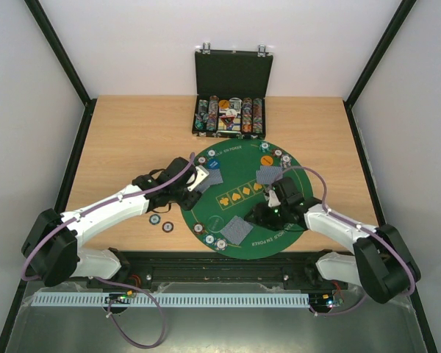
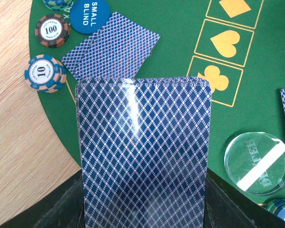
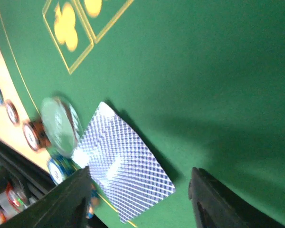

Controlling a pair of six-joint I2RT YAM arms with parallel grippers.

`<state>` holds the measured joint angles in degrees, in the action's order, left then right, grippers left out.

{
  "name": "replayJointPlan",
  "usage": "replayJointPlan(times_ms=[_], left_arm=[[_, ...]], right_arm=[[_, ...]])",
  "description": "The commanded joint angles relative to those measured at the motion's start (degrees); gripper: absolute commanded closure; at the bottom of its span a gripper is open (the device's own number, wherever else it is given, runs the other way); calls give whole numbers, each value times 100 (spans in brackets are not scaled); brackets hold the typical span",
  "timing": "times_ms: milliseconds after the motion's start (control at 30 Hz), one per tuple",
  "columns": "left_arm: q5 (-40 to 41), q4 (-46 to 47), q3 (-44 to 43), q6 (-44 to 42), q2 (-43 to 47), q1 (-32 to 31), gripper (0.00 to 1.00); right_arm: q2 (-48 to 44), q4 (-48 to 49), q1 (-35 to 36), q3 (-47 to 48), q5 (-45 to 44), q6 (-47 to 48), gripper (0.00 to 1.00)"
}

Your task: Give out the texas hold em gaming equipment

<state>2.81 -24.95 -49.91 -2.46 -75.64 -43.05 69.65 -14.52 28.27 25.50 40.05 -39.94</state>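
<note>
Clamping the card deck (image 2: 142, 152) in left fingers (image 2: 61, 211), right fingers (image 3: 69, 202) apart above a card (image 3: 123, 166) on green mat (image 3: 204, 71).

Robotics lab cell, white panel walls (image 1: 132, 44), black frame struts (image 1: 59, 53), light wooden table (image 1: 132, 140), slotted cable tray (image 1: 169, 300)

Green mat (image 2: 171, 71), yellow suit symbols (image 2: 213, 80); card deck (image 2: 145, 152) backed in blue-white diamond lattice; blue button (image 2: 89, 14), white lettering.

Top view: high behind the desk's (image 1: 132, 140) near edge, facing down across all of it. Wrist views: close, angled onto the green mat (image 1: 242, 165), common to all three.
</note>
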Motion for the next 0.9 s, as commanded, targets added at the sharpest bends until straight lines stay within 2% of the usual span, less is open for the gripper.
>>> replayJointPlan(times_ms=[0, 100, 167, 300, 433, 600, 867], left_arm=[[-8, 34, -1, -35, 152, 0, 42], [-14, 34, -1, -35, 154, -1, 42], [-8, 34, -10, -37, 146, 2, 42], [-17, 27, -10, -38, 159, -2, 42], [-10, 34, -1, -42, 179, -1, 42], [-8, 34, -1, -40, 181, 0, 42], [-17, 34, -1, -48, 159, 0, 42]], right_arm=[[-447, -485, 38, 517, -1156, -117, 34], [-544, -243, 36, 757, -1466, -205, 18], [-393, 153, 38, 914, -1165, -298, 15], [291, 936, 88, 1413, -317, -356, 14], [1130, 940, 279, 2212, 336, 10, 14], [1911, 1325, 408, 2699, 1092, 37, 11], [2849, 957, 712, 3370, 1043, 399, 12]])
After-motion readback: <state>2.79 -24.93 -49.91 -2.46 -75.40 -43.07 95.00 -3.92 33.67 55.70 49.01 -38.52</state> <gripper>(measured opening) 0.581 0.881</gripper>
